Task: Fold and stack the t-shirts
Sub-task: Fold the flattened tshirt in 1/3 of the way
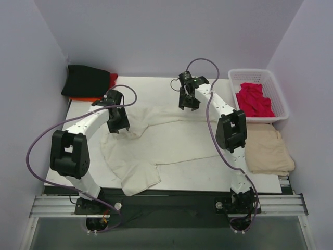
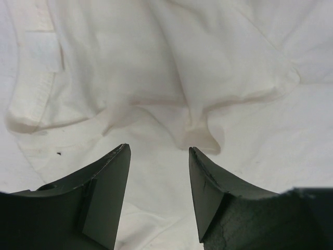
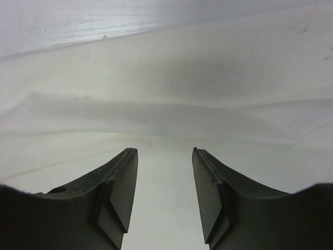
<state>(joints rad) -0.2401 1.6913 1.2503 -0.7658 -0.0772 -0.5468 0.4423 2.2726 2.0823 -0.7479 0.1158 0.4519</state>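
**Work item.** The cream-white t-shirt (image 1: pixel 171 140) lies spread across the middle of the white tabletop (image 1: pixel 208 174). It is partly folded, and one flap trails toward the near edge on the left side. The cloth is rumpled along its far left part.

**Left fingers** (image 2: pixel 109 182). Open, with nothing between them. They stand over the far left part of the cream-white t-shirt, above a rumpled ridge of cloth. A hemmed edge with a small sewn label shows at the upper left of the left wrist view. Whether the tips touch the cloth cannot be told.

**Right fingers** (image 3: pixel 122 177). Open, with nothing between them. They stand over the far edge of the same shirt, right of centre. A smooth fold line runs crosswise ahead of the tips, and bare tabletop shows beyond it.

**Other shirts.**
- A folded black t-shirt (image 1: pixel 83 80) sits at the far left corner. It rests on an orange-red t-shirt (image 1: pixel 113 79), whose edges show beneath and beside it.
- A crimson t-shirt (image 1: pixel 254 100) lies crumpled inside the white lattice basket (image 1: pixel 248 73) at the far right.
- A folded tan pad of cloth (image 1: pixel 268 151) (what garment it is cannot be told from here) lies just on the near side of the basket, at the right edge of the tabletop, well apart from both sets of fingers
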